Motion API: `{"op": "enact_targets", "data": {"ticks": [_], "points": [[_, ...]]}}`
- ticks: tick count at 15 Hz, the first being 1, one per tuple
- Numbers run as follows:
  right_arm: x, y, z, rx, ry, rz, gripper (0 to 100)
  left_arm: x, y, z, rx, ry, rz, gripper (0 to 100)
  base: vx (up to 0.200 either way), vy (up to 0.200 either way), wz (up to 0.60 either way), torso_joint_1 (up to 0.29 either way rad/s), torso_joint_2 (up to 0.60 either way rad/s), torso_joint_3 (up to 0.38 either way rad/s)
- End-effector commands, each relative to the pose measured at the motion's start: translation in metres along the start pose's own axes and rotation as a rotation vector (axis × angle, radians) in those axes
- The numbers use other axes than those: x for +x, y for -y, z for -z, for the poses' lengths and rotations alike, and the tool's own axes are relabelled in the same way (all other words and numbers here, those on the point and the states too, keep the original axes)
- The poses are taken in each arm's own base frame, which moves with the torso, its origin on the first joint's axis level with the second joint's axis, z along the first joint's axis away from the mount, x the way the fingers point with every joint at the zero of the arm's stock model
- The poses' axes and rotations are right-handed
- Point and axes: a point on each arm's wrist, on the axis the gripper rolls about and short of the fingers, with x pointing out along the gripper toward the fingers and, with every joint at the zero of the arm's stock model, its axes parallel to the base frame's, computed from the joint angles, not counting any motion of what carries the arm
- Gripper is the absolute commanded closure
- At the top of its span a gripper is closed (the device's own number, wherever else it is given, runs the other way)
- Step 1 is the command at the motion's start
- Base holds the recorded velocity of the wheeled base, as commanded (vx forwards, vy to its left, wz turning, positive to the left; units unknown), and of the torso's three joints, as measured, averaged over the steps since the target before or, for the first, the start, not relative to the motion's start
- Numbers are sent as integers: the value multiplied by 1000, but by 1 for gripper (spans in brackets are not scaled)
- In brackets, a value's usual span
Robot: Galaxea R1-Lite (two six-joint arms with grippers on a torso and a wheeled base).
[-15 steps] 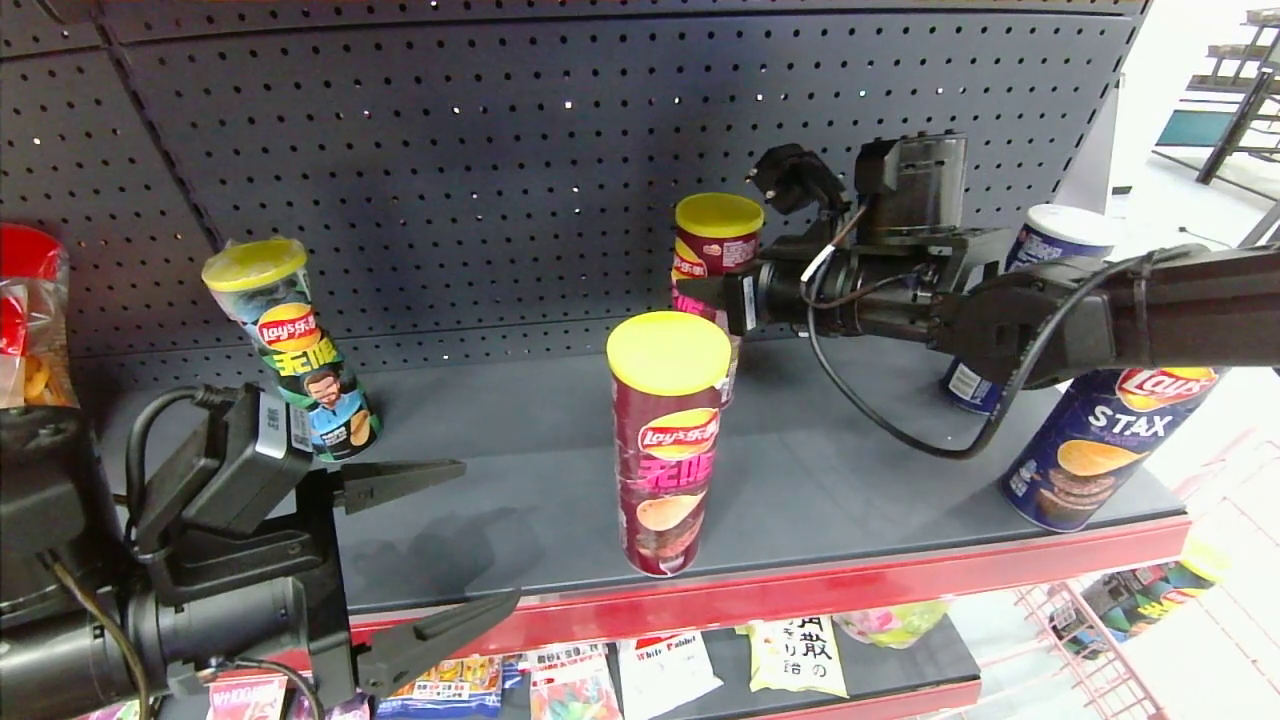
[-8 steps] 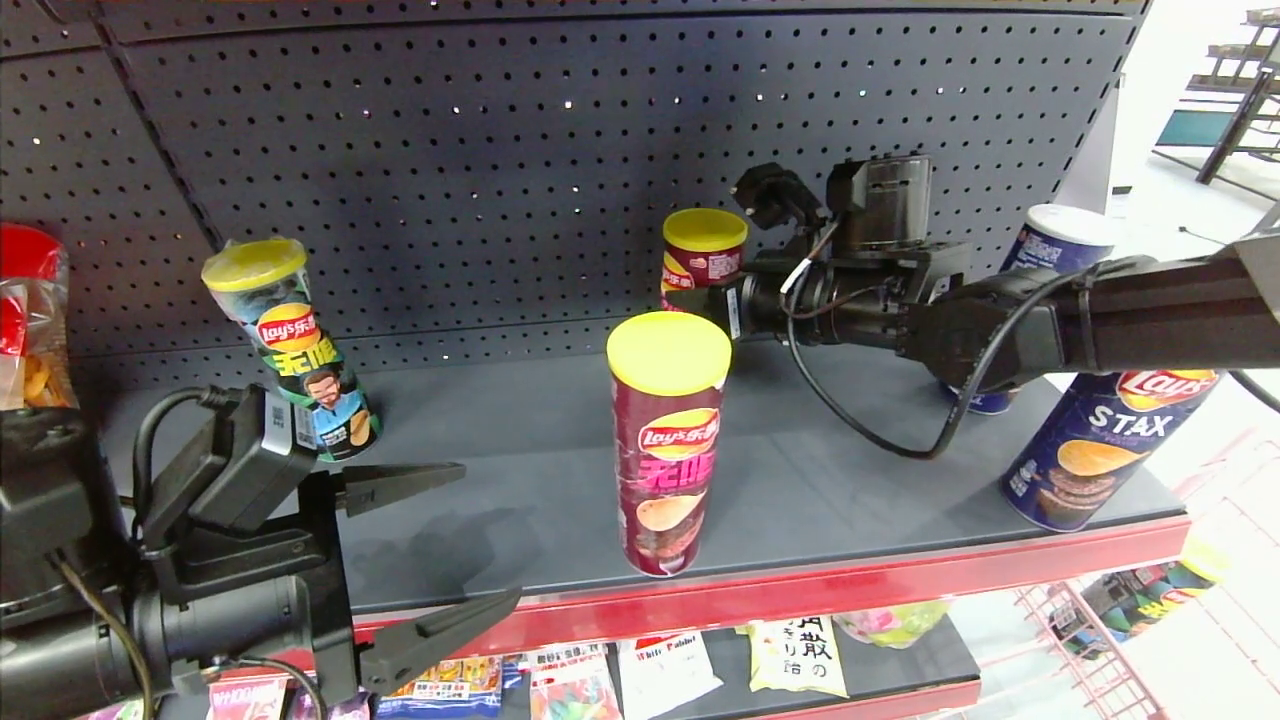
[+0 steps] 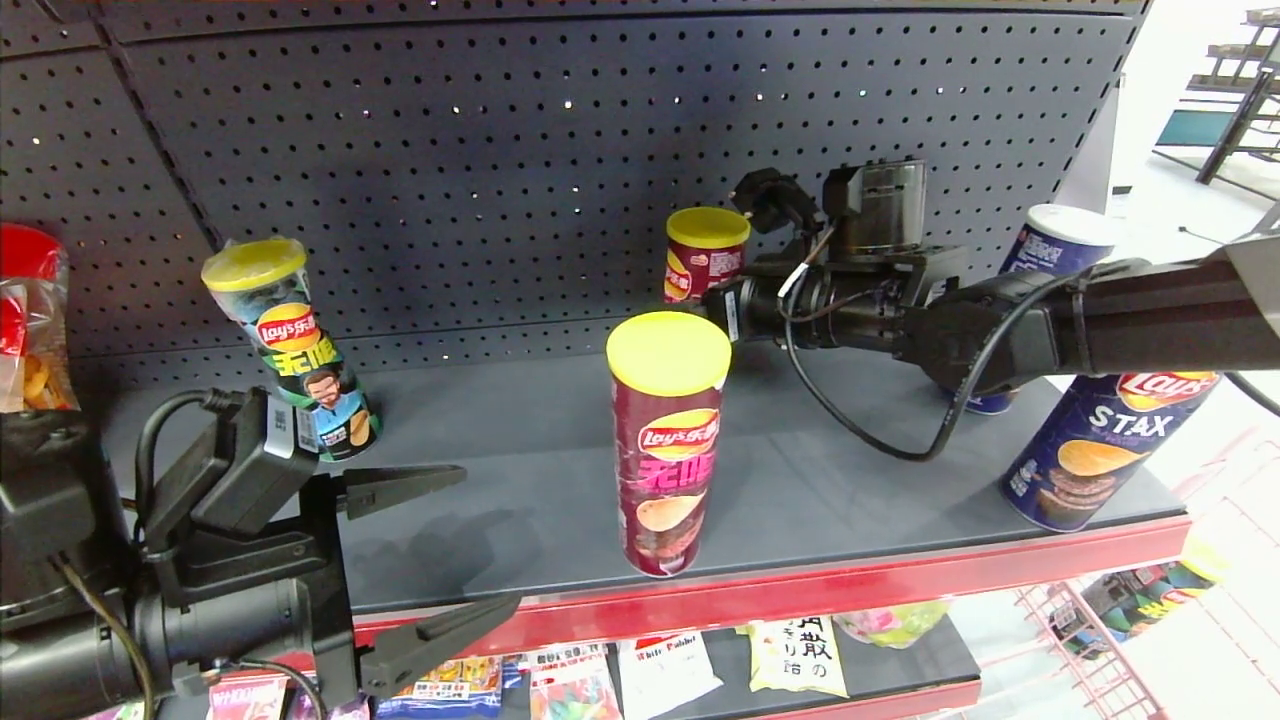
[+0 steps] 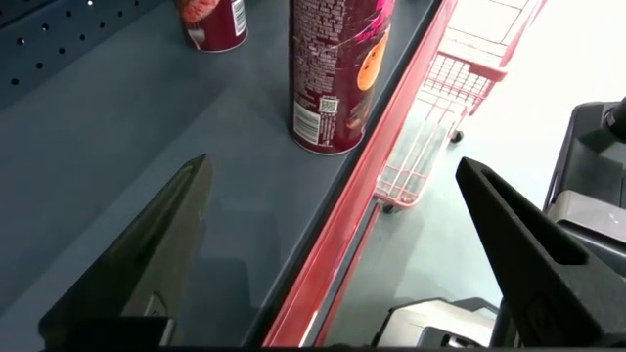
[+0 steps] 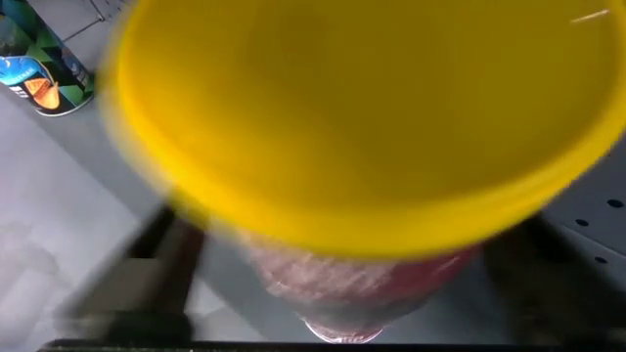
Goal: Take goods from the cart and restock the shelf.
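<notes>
Pegboard back panel (image 3: 480, 150), dark grey, spans the background; bright floor shows past its right end. Below it is the grey shelf deck (image 3: 820, 470) with a red front lip, and under that a lower shelf of snack packets (image 3: 665, 672). Wire cart (image 3: 1085, 625), pinkish-red, stands on the floor by the shelf's right end. Right arm comes in from the right across the back half of the deck. Left gripper (image 3: 490, 535) sits at lower left, just off the red lip, fingers spread wide with nothing between them. In the left wrist view the left gripper (image 4: 333, 166) straddles the lip, one finger over the deck and one over the floor. Big blue can (image 3: 1100, 450) stands at the deck's right front corner, with a second blue can (image 3: 1062, 240) behind it, partly hidden by the arm. Front maroon can (image 3: 668, 460), yellow lid, stands upright near the lip at centre. Green can (image 3: 297, 350), yellow lid, is at left rear near the pegboard. Just-released can (image 3: 705, 255), maroon with a yellow lid, is at rear centre, behind the front maroon can and close to the pegboard. Right gripper (image 3: 712, 298) is opening around its body below the lid. Right wrist view looks down on the just-released can (image 5: 362, 117), with dark fingers (image 5: 156, 264) either side. Can't tell if its base touches the deck; the front maroon can blocks it.
</notes>
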Motion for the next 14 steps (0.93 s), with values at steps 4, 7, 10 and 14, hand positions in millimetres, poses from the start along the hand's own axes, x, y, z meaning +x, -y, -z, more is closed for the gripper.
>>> {"op": "enact_targets", "data": {"ticks": [4, 7, 10, 14], "points": [[-23, -4, -15, -8, 27, 17, 0, 1, -1, 1, -4, -5, 1, 0, 0, 0, 0, 0, 0, 0], [-57, -17, -12, -5, 1, 21, 0, 8, -5, 6, -19, -36, -13, 0, 0, 0, 0, 0, 0, 0], [-103, -27, 2, 2, -43, 55, 0, 21, -9, 10, -25, -64, -5, 0, 0, 0, 0, 0, 0, 0], [-162, -40, 12, 1, -40, 75, 0, 35, -9, 16, -41, -103, 26, 0, 0, 0, 0, 0, 0, 0]]}}
